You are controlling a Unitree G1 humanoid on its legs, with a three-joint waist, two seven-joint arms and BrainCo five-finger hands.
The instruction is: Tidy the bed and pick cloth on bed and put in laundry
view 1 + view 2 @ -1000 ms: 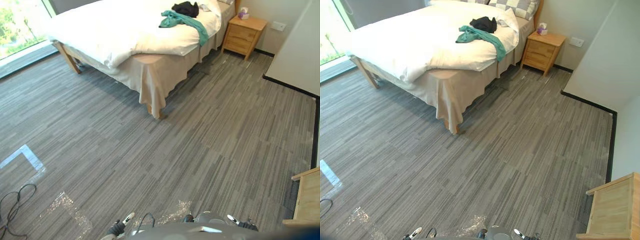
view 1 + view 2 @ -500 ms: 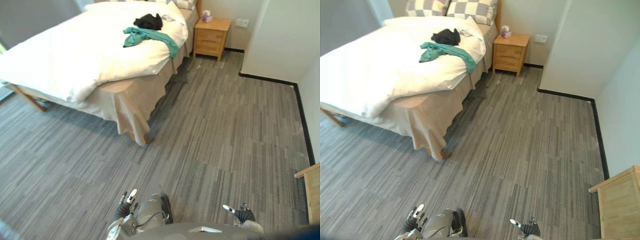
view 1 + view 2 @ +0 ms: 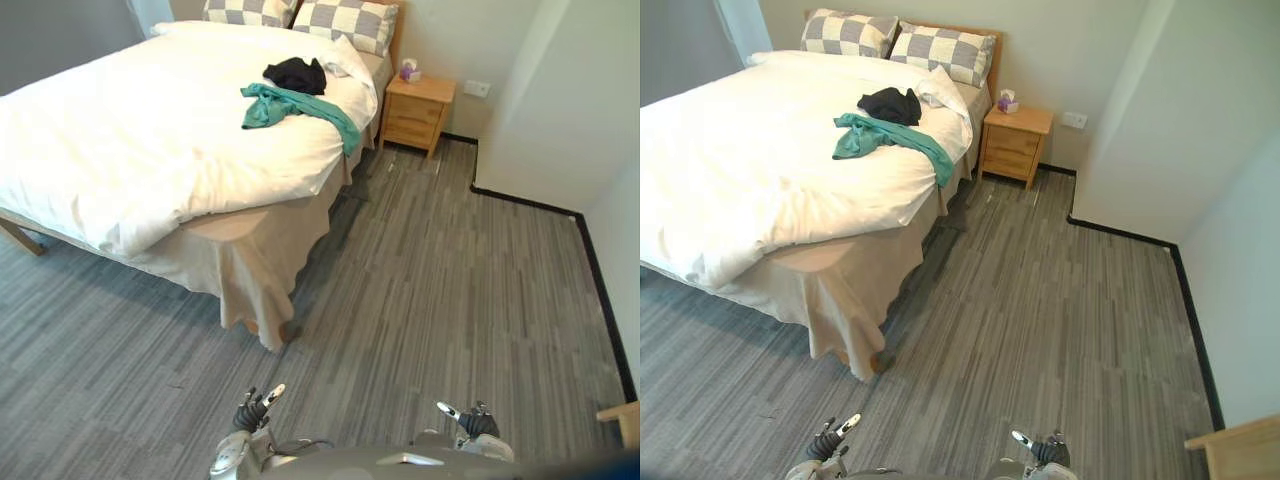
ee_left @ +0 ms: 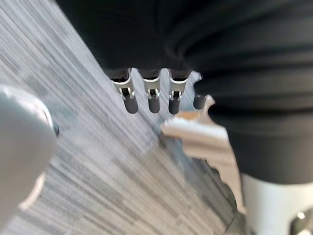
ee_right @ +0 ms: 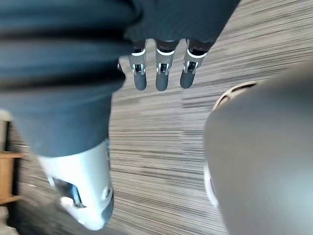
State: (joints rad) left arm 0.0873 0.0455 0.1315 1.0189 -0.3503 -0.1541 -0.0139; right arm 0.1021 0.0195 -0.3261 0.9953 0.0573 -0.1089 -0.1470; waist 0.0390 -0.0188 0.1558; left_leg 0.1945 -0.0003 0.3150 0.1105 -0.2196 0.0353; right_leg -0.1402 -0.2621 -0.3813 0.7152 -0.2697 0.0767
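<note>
1. The left hand (image 3: 256, 408) and the right hand (image 3: 466, 420) hang low over the grey floor (image 3: 450, 300). Both have straight, relaxed fingers and carry nothing (each wrist view agrees with this).
2. The task's things lie far ahead of both hands, more on the left hand's side. A green cloth (image 3: 292, 105) lies bunched on the white bed (image 3: 120, 140), and one end hangs over the bed's edge. A black cloth (image 3: 296, 74) lies just beyond it, near the checked pillows (image 3: 352, 20).
3. I judge that the work is at the approach, with no cloth picked yet. I cannot tell where the laundry stands.
4. What could go wrong:
   - The bed's near corner with its skirt stands between the left hand and the cloths, so a straight path could catch on it.
   - The cloths are thin and lie crumpled on a soft cover. A closing hand may pinch the cover too and pull the bed untidy.
   - If the hand pulls the green cloth by its hanging end, it may slide off to the floor.
   - The nightstand (image 3: 418, 105) stands just beside the bed, beyond the cloths. A wide swing of the right hand there could hit it.
</note>
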